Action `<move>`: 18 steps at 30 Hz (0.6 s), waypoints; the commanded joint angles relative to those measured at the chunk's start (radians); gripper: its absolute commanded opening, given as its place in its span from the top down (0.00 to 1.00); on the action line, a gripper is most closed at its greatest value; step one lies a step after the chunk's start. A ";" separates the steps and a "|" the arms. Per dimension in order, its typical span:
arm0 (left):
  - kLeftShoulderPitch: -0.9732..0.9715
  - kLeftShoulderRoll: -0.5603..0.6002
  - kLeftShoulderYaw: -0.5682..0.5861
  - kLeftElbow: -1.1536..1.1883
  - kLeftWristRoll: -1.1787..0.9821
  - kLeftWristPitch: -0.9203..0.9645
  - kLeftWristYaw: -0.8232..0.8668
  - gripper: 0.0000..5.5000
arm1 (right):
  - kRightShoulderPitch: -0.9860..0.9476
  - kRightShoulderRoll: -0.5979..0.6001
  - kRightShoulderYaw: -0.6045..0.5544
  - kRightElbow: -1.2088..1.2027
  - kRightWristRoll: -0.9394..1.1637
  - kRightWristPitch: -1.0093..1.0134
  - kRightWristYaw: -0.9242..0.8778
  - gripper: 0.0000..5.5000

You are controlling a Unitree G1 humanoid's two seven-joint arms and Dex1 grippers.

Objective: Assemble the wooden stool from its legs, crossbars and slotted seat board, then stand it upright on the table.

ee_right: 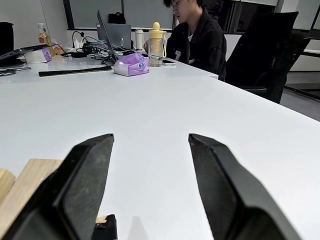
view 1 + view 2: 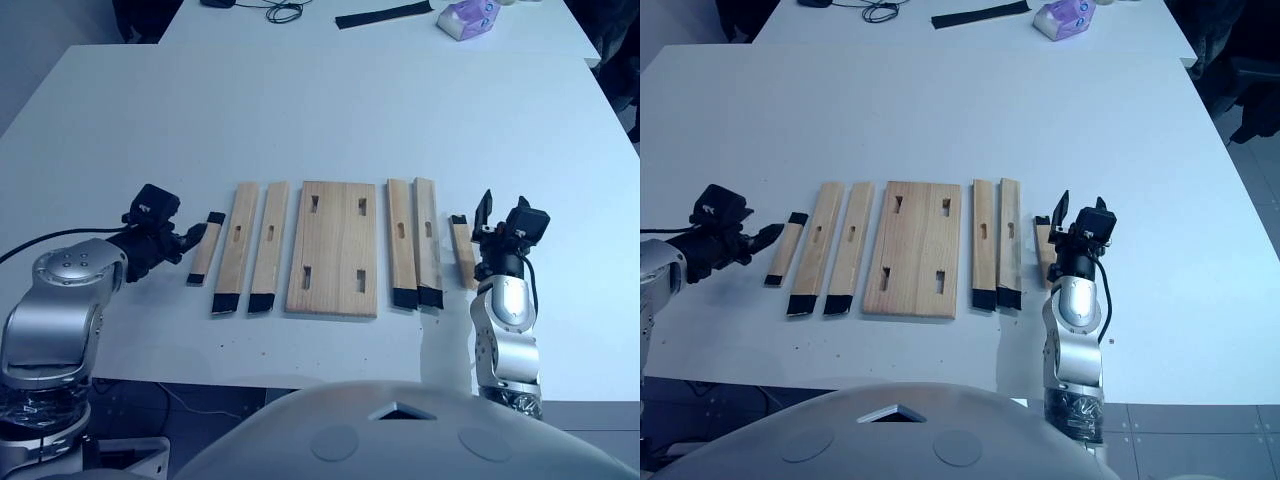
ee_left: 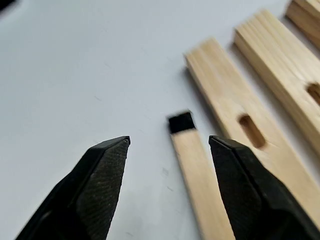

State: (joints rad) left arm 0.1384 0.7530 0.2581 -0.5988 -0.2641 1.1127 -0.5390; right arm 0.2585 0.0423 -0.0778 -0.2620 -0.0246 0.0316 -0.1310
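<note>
Tissue pack [image 2: 468,18], black strip [image 2: 383,14] on far table [image 2: 250,28]; L hand [image 3: 169,139], R hand [image 1: 150,136] both agape

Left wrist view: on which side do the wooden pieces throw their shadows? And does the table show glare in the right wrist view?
Left wrist view: a thin, soft shadow runs along the slotted leg, on its edge facing the black-tipped crossbar; the light seems diffuse. Right wrist view: the white table is evenly lit, with no hard glare spot.
</note>
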 commanded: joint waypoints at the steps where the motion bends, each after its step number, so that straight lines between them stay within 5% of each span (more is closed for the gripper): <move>1: 0.015 -0.020 0.017 -0.017 -0.035 0.095 0.012 0.46 | 0.002 -0.003 0.001 -0.019 -0.006 -0.002 0.002 0.50; 18: 0.050 -0.085 0.002 -0.045 -0.056 0.288 0.111 0.46 | 0.016 -0.016 -0.003 -0.034 -0.003 0.012 0.015 0.50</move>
State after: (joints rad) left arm 0.1994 0.6852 0.2517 -0.6392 -0.3210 1.3742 -0.4497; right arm 0.2655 0.0320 -0.0796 -0.2788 -0.0242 0.0328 -0.1201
